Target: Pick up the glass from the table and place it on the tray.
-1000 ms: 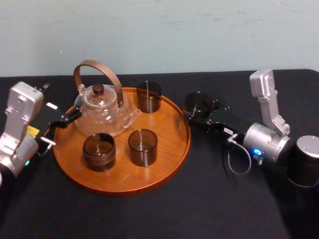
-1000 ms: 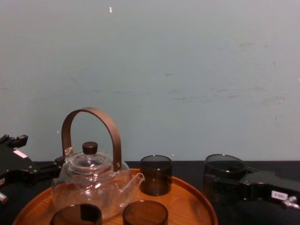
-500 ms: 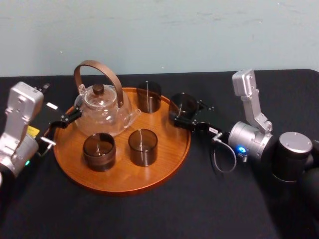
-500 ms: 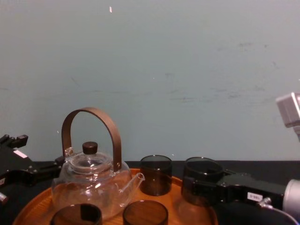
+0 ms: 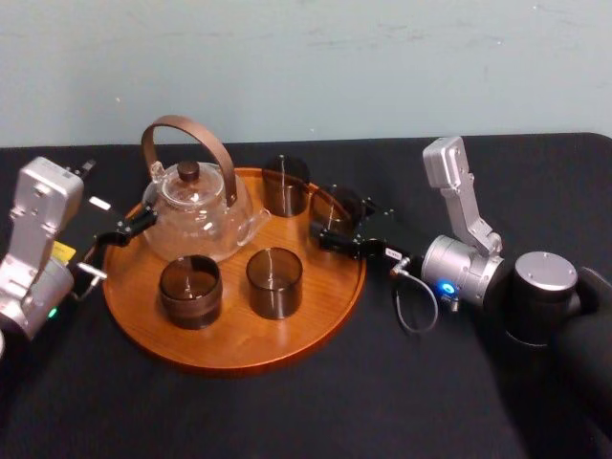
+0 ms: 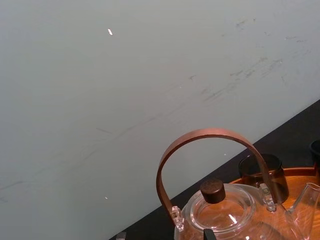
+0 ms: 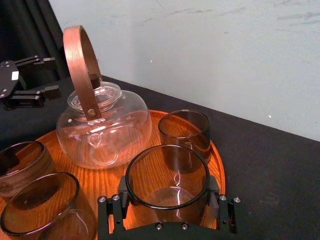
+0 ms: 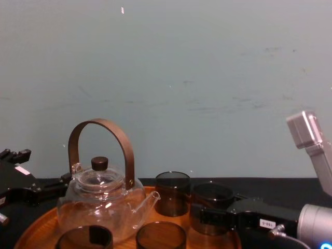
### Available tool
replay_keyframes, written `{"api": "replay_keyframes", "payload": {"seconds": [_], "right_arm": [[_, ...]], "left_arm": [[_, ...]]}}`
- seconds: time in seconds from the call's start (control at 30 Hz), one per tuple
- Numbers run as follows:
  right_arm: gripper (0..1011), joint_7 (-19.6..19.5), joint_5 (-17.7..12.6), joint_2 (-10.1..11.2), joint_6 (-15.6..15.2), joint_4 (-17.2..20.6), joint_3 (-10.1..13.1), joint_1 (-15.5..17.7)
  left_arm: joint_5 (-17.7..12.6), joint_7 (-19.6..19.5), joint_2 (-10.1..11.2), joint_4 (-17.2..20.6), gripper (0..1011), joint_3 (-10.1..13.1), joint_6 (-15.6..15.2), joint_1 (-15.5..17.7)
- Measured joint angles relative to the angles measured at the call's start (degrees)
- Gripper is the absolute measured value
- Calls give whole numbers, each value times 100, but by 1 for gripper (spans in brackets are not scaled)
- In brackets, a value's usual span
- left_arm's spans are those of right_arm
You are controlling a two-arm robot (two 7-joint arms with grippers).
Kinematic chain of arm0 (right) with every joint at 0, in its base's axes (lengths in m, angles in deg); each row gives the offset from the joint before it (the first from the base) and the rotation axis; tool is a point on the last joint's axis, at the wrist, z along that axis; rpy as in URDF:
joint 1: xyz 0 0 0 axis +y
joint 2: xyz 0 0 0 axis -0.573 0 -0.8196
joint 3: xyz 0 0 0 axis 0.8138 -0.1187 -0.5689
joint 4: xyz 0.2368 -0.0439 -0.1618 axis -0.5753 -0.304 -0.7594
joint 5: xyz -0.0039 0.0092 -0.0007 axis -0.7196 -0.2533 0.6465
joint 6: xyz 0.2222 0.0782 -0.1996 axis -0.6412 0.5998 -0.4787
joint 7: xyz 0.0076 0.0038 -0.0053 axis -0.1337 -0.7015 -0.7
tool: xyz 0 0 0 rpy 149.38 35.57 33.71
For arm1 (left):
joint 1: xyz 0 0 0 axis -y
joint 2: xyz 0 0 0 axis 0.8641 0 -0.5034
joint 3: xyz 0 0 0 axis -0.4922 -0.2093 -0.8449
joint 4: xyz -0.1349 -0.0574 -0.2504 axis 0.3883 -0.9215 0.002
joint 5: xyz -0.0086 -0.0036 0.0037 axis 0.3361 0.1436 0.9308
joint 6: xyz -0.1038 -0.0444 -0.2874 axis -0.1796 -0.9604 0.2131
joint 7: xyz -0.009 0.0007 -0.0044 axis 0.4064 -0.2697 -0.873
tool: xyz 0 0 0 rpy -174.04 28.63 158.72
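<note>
Glass: the dark see-through glass (image 5: 340, 205) stands upright between the jaws of the right gripper (image 5: 332, 228), over the right-hand part of the tray (image 5: 239, 337) and just inside its rim. I cannot tell whether its base touches the wood.
Right gripper: it reaches in from the robot's right, low over the desk (image 5: 382, 402). Its jaws are clenched on the lower wall of the glass, one on each side, as the right wrist view shows plainly.
Left gripper: the left gripper (image 5: 134, 226) sits at the left edge of the tray, just beside the teapot. Its jaws are spread apart, with nothing between them.
Tray: round, orange-brown wood with a low raised rim, lying flat on the black cloth of the desk.
Teapot: the clear teapot (image 5: 196, 215), with a brown arched handle and a dark knob on its lid, stands on the back left part of the tray, its spout turned toward the right.
Other glasses: the back glass (image 5: 286, 185) stands at the far side of the tray, just beside the held glass. The middle glass (image 5: 274, 282) and the front-left glass (image 5: 190, 291) stand side by side nearer the robot, in front of the teapot.
</note>
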Motion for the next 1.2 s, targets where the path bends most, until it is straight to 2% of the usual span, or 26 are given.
{"api": "replay_keyframes", "payload": {"seconds": [0.4,1.17,1.2], "right_arm": [[920,143,76,-189,209,-532,1,-236],[918,148,106,-227,245,-601,27,-262],[947,149,105,-227,245,-600,27,-262]], "left_arm": [[0,0,0,0,1001,0,0,0],[0,0,0,0,1001,0,0,0],[0,0,0,0,1001,0,0,0]]}}
